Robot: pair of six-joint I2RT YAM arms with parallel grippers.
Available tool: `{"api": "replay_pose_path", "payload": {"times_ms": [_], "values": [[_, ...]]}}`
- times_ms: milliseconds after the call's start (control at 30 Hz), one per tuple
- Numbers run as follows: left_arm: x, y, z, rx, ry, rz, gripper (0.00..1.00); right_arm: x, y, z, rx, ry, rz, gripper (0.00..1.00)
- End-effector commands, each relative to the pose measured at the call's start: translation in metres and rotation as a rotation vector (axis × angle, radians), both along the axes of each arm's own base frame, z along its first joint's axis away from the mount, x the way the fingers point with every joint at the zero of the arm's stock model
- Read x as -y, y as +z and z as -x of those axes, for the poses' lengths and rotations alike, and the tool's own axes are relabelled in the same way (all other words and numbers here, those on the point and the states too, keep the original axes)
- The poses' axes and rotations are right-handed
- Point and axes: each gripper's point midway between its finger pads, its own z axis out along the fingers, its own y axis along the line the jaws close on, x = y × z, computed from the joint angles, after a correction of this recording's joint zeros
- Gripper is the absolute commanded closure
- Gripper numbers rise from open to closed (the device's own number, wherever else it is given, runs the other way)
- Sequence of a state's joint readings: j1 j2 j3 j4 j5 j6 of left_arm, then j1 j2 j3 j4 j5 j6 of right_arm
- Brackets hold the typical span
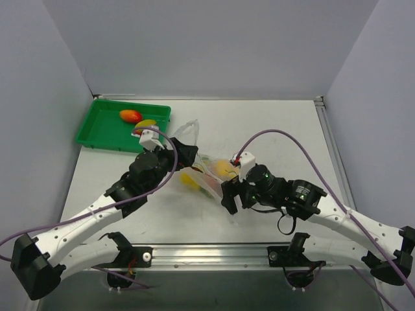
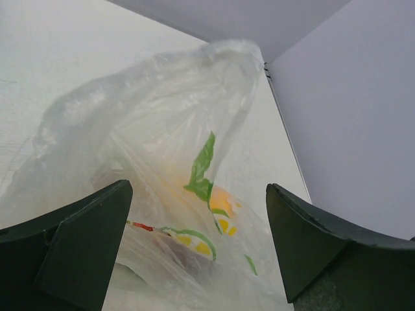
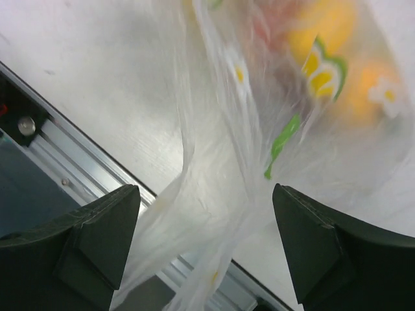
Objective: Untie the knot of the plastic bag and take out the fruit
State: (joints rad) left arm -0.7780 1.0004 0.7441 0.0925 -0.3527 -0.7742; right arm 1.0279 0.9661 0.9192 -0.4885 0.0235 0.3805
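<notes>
The right tool [image 3: 206, 192] is released, its two fingers standing wide apart. Between them runs a twisted, bunched strand of clear plastic. I take this strand for the knot [image 3: 194, 217], and neither finger visibly presses on it. Whether the tie has loosened at all cannot be told through the blur, but the plastic there looks gathered, not opened out.

The left tool [image 2: 198, 192] is likewise released, its fingers spread on either side of the plastic bag [image 2: 162, 129]. The bag rises to a crumpled peak ahead of the tool.

The fruit [image 3: 324, 29] is inside the bag and shows as yellow and orange shapes through the printed film. In the overhead view the bag lies on the bench [image 1: 279, 129] between the two tools.

Beyond the left tool, at the far left of the bench, a green tray [image 1: 97, 129] holds a red-orange mango [image 1: 130, 116] and a yellow-green mango [image 1: 146, 124].

By my reading, the task is at its first stage. The mouth is not yet open, no fruit is out, and both the untying and the emptying remain.
</notes>
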Motion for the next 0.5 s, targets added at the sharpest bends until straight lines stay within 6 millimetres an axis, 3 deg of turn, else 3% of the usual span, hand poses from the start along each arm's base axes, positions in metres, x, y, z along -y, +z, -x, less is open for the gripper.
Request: {"api": "replay_pose_path", "payload": {"times_ms": [0, 100, 200, 467], "values": [[-0.014, 0.020, 0.018, 0.044, -0.029, -0.026, 0.04, 0.022, 0.029, -0.022, 0.124, -0.038, 0.073, 0.14], [-0.022, 0.016, 0.033, 0.019, -0.056, -0.062, 0.04, 0.018, 0.048, -0.039, 0.153, -0.036, 0.066, 0.14], [-0.027, 0.009, 0.044, -0.019, -0.075, -0.072, 0.05, 0.004, 0.055, -0.052, 0.157, -0.001, 0.071, 0.14], [-0.025, -0.040, 0.068, -0.163, -0.106, -0.078, 0.05, -0.045, 0.043, -0.064, 0.113, 0.137, 0.047, 0.14]]}}
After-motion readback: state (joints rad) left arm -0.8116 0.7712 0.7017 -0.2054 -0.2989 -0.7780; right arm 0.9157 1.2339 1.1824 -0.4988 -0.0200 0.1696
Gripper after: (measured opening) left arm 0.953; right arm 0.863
